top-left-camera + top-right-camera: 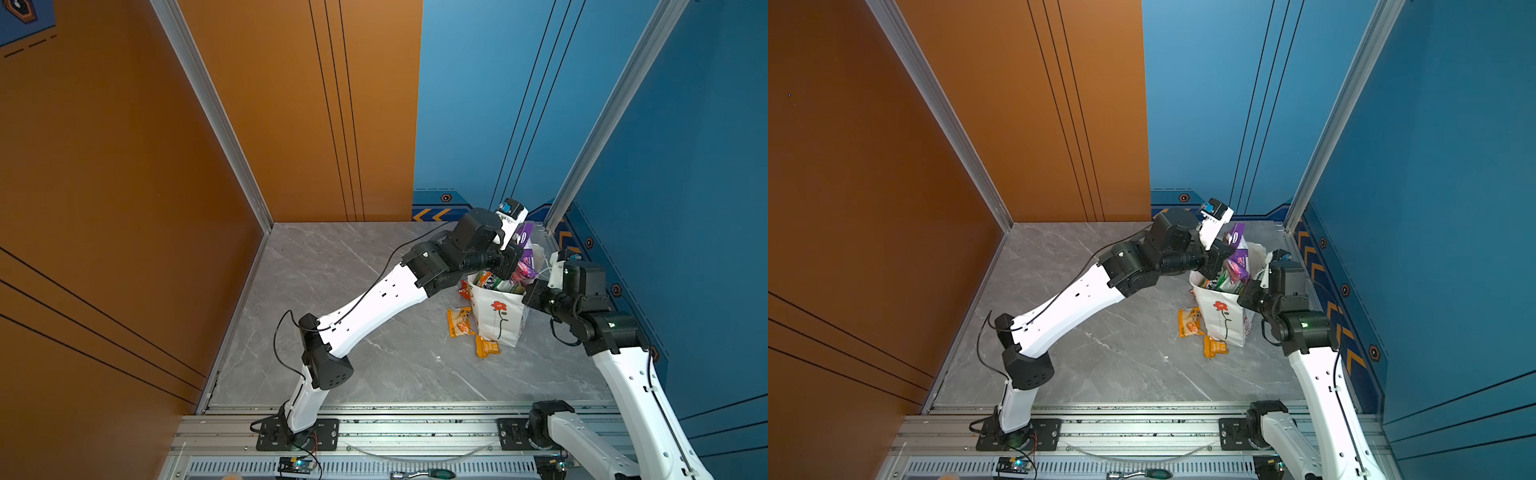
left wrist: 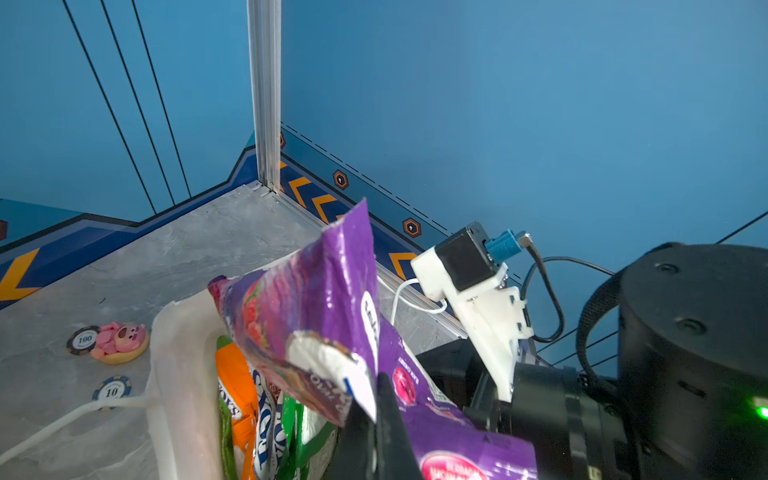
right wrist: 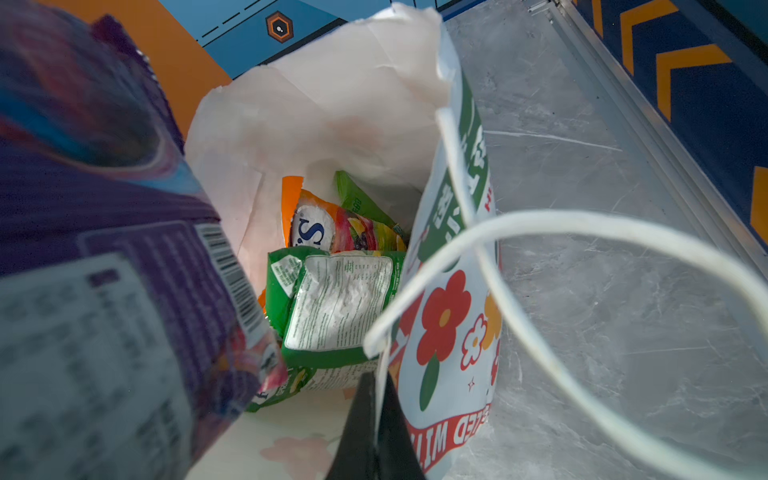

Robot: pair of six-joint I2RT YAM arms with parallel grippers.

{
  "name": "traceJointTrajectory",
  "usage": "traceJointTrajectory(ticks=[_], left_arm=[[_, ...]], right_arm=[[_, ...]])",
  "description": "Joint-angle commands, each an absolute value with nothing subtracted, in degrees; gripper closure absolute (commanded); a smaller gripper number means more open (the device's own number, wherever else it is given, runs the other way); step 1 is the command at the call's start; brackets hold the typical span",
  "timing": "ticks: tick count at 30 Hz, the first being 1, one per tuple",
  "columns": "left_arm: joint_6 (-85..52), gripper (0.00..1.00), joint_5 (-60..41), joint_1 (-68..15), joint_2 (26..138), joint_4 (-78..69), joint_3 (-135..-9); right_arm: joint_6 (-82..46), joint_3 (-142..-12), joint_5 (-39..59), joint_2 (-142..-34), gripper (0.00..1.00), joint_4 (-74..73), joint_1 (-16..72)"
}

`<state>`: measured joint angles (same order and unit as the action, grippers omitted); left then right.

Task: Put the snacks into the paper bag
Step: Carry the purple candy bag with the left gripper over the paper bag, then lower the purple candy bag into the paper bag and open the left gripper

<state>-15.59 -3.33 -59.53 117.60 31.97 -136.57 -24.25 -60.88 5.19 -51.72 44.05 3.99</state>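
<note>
Fingers (image 2: 390,419) of your left gripper (image 2: 376,395) are pinched shut on the middle of a purple packet (image 2: 316,291). It stands tilted at the mouth of the paper bag (image 1: 498,320), which sits low and right of centre in both top views. Your right gripper (image 3: 376,390) is clamped on the bag's rim, holding the mouth open beside the white cord handle (image 3: 582,220). Inside, a green packet (image 3: 336,299) and an orange FOX'S packet (image 3: 316,224) take up much of the space. Lower the purple packet end-first into the free gap before you let go; released this high, it would likely lodge across the rim. Hold the right pinch steady so the bag cannot tip. An orange packet (image 1: 459,322) and a smaller orange packet (image 1: 486,347) lie on the floor, left of the bag in the frame.
</note>
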Motion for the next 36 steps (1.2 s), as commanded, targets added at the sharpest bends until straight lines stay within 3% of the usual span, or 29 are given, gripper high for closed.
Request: traceJointTrajectory(ticks=[1,23,36], left_arm=[[-14.0,1.00,-7.6,-58.6,119.0,30.6,-140.1],[-17.0,1.00,-13.9,-53.3,130.0,37.0,-144.4],[-14.8,1.00,-10.8,-54.5,134.8,41.1,-150.4]], right_arm=[[-24.6,-60.6,5.3,-50.4,1.00,41.7,4.5],[-24.2,-60.6,3.9,-50.4,1.00,42.4,4.4],[-24.7,-61.2,4.3,-51.3,1.00,42.0,4.8]])
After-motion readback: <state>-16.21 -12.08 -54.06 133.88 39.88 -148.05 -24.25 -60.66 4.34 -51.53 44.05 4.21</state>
